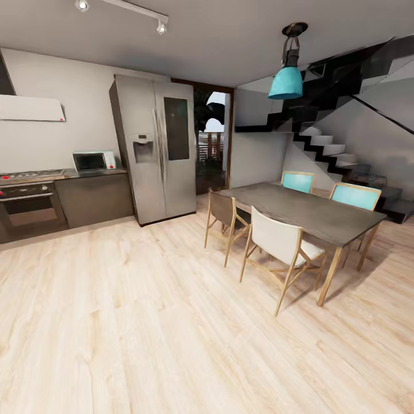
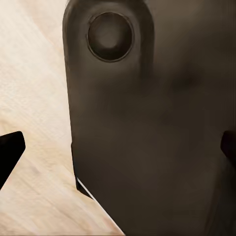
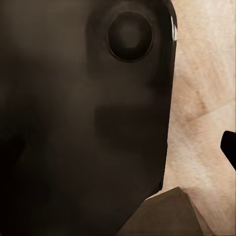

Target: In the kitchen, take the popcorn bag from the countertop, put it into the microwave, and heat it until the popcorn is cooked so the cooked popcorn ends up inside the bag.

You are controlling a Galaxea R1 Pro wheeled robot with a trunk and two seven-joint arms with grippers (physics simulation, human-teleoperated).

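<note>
While wide bare floor (image 1: pixel 144 322) fronts the countertop (image 1: pixel 92 172), the microwave (image 1: pixel 92 161) sits on it; claw states unclear.

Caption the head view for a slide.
Across the wood floor: microwave on the countertop beside the fridge, dining table with chairs at right.

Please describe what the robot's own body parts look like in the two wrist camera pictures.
Each wrist view shows a large dark brown-black rounded body panel with a round recessed disc near one end. Black fingertips of the gripper show at the frame edges. No cables or markings are visible.
</note>
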